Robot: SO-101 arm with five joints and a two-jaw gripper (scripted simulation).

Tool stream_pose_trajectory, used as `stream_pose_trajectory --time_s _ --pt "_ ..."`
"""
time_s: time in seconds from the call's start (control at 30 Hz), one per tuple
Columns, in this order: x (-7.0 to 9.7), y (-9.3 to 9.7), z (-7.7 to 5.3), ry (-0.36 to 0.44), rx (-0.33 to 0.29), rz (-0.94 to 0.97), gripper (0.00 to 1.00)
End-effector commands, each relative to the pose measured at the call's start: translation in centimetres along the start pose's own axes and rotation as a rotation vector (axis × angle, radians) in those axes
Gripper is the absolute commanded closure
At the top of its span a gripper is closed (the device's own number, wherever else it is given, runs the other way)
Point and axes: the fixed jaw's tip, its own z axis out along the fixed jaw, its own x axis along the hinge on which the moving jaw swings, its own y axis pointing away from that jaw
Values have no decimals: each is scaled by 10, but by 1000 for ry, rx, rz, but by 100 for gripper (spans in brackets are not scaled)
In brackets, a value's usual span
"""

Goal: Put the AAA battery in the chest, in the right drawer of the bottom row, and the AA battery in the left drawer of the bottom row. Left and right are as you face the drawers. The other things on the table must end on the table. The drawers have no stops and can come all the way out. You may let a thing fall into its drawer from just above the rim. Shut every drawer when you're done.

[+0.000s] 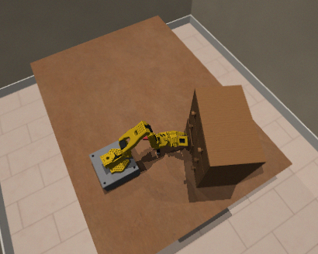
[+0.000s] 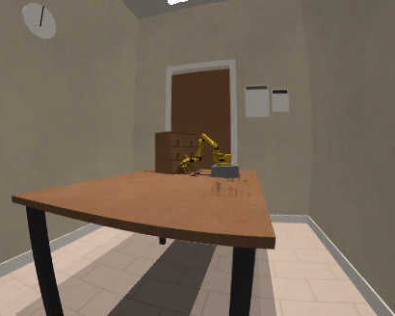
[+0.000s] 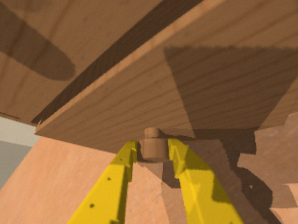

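The wooden chest [image 1: 226,132] stands on the table with its drawer fronts facing my arm; it also shows in the exterior view [image 2: 172,151]. My gripper [image 3: 152,155] is low at the chest's front [image 1: 187,141] and is shut on a round wooden drawer knob [image 3: 152,145]. The knob belongs to a drawer in the bottom row, just above the table top. I cannot tell whether it is the left or the right drawer. A dark gap runs along the top edge of that drawer front. No battery is clearly in view.
The arm's grey base [image 1: 114,170] sits to the left of the chest. A small red thing [image 2: 195,174] lies on the table under the arm, also glimpsed in the overhead view [image 1: 146,136]. Other knobs [image 1: 191,113] stick out of the chest front.
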Motion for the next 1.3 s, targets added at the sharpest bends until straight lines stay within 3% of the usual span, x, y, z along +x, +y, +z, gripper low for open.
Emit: stream_pose_trajectory --time_s 0.0,1.27 --pt "5 2 -2 14 -8 -2 100" --pt "10 2 -12 22 -16 -6 100"
